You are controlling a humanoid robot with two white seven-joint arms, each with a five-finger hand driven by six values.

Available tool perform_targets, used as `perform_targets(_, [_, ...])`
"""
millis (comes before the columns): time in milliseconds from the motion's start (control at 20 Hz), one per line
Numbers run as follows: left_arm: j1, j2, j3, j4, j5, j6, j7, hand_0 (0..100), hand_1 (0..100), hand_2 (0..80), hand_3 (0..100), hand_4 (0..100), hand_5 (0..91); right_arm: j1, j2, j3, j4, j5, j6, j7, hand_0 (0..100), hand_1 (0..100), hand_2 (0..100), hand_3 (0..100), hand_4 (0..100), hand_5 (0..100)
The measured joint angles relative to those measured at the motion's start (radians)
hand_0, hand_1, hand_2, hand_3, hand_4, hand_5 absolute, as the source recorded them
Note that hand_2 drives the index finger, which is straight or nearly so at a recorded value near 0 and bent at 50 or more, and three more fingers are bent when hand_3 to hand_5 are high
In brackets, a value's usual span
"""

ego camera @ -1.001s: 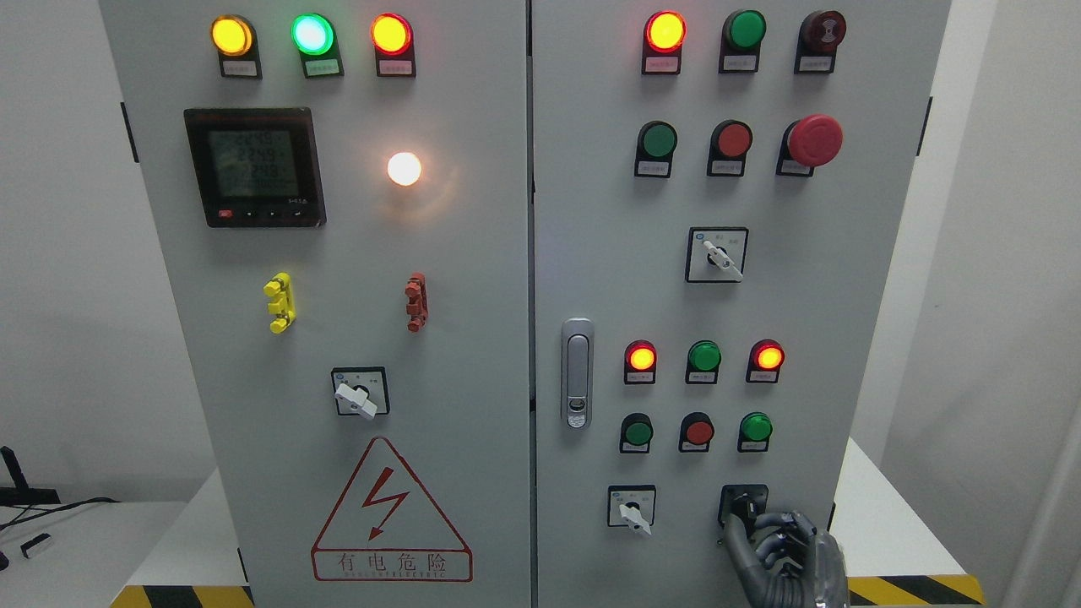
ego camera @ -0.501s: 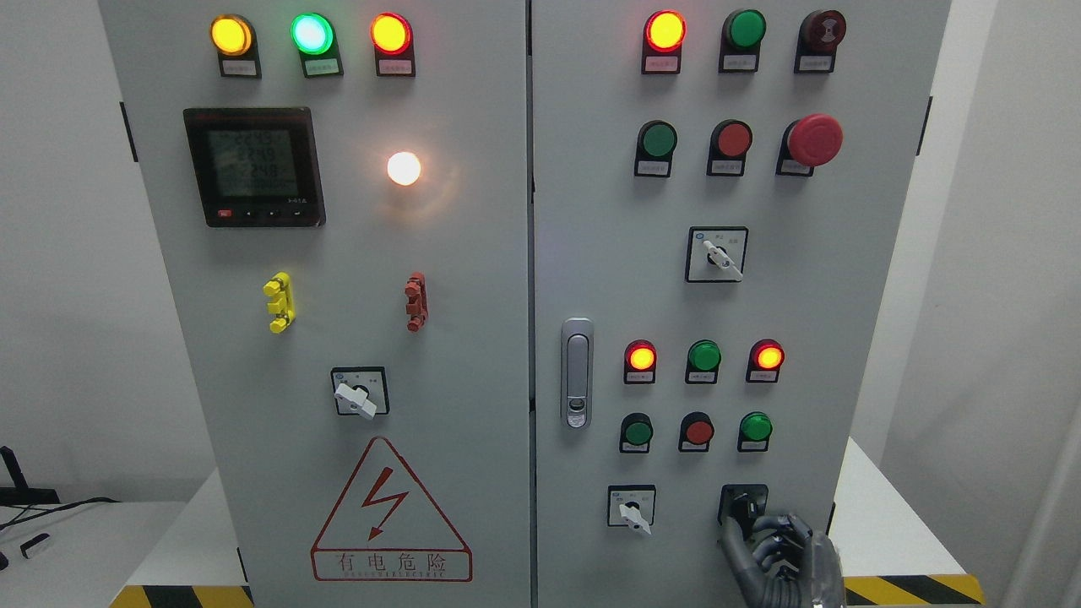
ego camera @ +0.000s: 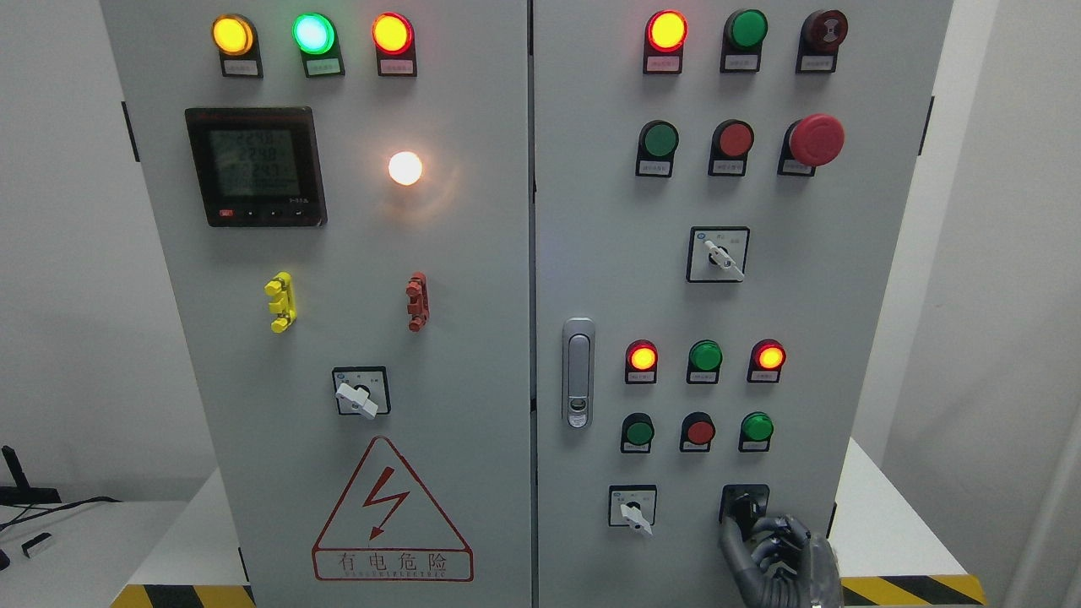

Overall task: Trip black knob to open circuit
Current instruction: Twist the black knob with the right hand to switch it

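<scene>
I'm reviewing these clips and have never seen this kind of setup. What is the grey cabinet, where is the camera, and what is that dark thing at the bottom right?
The picture comes from a camera on a humanoid robot's head, facing a grey electrical cabinet with two doors. The doors carry lamps, push buttons, a meter and rotary switches. The dark thing is the robot's right hand, with fingers, reaching up to the black knob at the lower right. A fingertip touches it; a full grasp cannot be confirmed. The left hand is out of view.
</scene>
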Motion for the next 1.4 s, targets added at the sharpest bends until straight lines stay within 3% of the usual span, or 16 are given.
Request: perform_targets(1402, [0.0, 0.0, 0.0, 0.0, 0.0, 0.0, 0.0, 12, 39, 0.0, 0, 0, 0.0, -0.008, 0.0, 0.0, -0.003, -0.038, 0.004, -0.007, 31, 66, 62, 88, 88, 97])
